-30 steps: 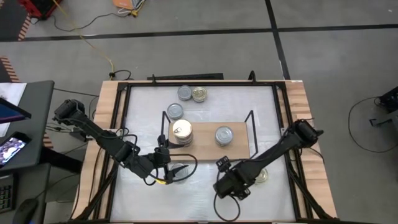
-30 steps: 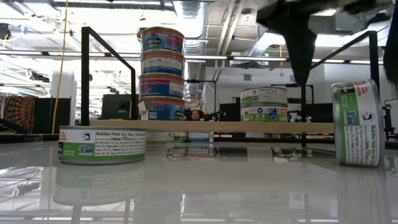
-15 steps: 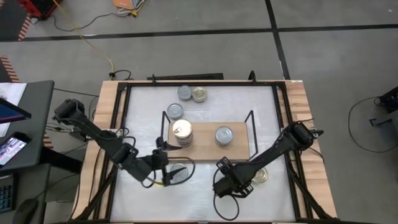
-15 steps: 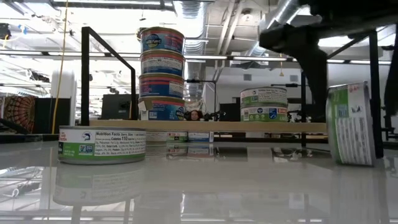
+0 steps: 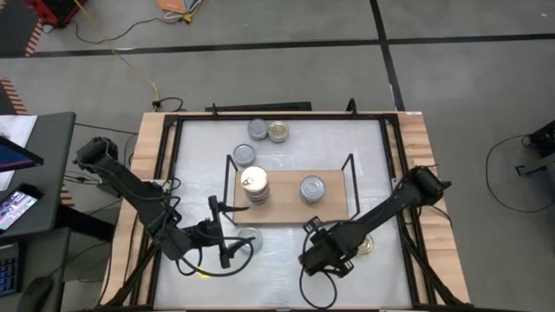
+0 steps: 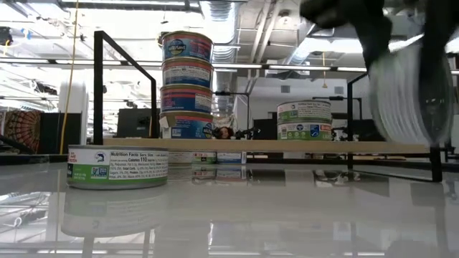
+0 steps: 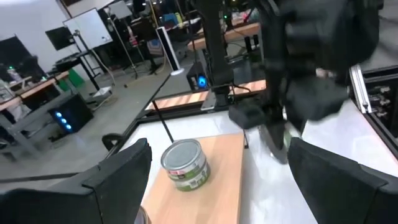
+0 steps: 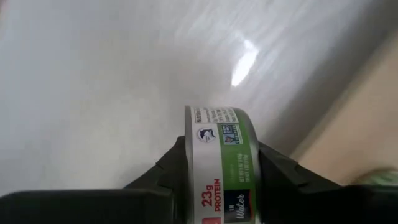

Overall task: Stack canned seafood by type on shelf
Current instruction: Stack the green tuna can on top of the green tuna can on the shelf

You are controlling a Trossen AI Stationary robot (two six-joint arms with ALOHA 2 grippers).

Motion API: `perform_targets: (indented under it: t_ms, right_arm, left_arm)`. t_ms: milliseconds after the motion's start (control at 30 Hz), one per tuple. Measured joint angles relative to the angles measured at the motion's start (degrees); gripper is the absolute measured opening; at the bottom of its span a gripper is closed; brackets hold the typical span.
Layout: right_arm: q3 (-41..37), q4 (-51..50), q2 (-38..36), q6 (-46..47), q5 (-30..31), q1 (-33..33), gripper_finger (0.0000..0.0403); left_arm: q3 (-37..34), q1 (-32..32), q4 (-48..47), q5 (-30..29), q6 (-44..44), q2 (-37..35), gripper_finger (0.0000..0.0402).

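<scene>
A green-and-white labelled tin [image 8: 219, 163] stands on edge between the right gripper's [image 8: 221, 180] two dark fingers [image 8: 168, 171], which press against its flat faces. Its label reads "23g PROTEIN". Beyond the tin spreads the glossy white tabletop [image 8: 93, 81] with a bright glare spot, and off to one side of the tin runs a light wooden surface [image 8: 354, 130].

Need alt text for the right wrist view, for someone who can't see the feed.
The right hand grips a green-labelled seafood tin on edge between its two dark fingers, above the white tabletop. A strip of the light wooden shelf shows at one side.
</scene>
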Motion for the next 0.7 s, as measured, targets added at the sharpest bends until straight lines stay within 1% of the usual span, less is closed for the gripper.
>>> perform_targets:
  t_ms: [167, 333, 500, 600, 700]
  right_arm:
    - [2.8, 0.3, -5.9, 4.8, 0.0, -3.6, 0.0157]
    - [0.7, 1.9, -13.6, 5.1, -0.9, -11.7, 0.0157]
    - [-2.9, 9.7, -20.0, 4.9, -8.1, -22.8, 0.0159]
    - [-3.7, 10.5, -20.4, 4.7, -14.0, -29.3, 0.0159]
    - [-5.0, 10.7, -20.2, 2.7, -22.0, -35.2, 0.016]
  left_arm:
    - [0.0, 0.0, -0.1, -0.2, -0.9, 0.0, 0.0361]
    - [0.0, -0.2, -0.7, 1.0, -2.8, 0.0, 0.0361]
    - [0.0, -0.3, -1.5, 1.8, -2.8, 0.0, 0.0361]
    - [0.0, -0.3, -1.6, 1.7, -2.6, 0.0, 0.0361]
    - [0.0, -0.3, -2.2, 1.6, -2.8, 0.0, 0.0361]
